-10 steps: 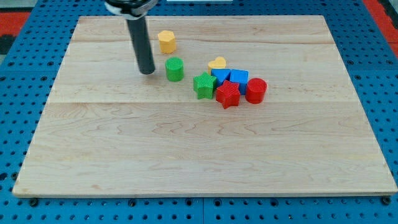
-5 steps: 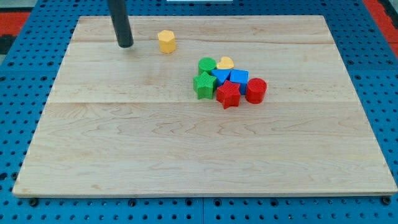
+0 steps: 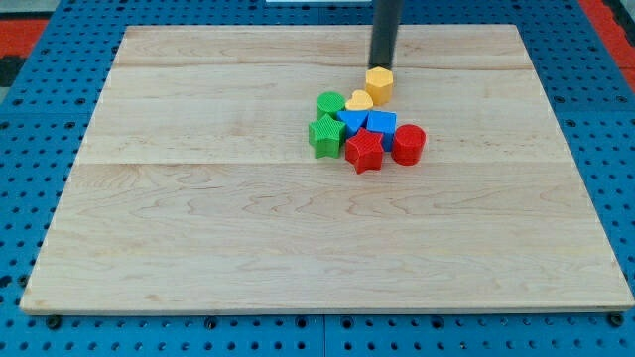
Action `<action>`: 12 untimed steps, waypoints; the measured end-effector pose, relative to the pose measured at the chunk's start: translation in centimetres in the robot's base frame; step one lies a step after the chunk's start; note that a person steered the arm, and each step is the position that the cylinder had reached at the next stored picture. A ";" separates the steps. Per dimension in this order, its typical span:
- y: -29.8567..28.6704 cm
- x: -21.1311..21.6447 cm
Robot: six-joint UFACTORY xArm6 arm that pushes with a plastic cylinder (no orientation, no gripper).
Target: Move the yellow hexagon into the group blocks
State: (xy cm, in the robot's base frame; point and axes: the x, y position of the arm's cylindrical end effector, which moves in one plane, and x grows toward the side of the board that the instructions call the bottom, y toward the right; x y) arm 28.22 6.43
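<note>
my tip partly hidden behind yellow hexagon, rod's top cut off

Wooden board on blue pegboard

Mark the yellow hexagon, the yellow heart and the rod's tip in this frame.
yellow hexagon (image 3: 379, 82), camera view, on its top face.
yellow heart (image 3: 358, 100), camera view, on its top face.
my tip (image 3: 382, 65), camera view, at the rod's lower end, just above the hexagon.
</note>
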 end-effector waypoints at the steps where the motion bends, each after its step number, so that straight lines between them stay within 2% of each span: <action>1: -1.1 0.8; 3: -0.3 7.3; 6: 5.0 6.9; 7: 6.3 8.0; 12: 7.0 7.7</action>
State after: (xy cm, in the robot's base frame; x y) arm 35.94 13.46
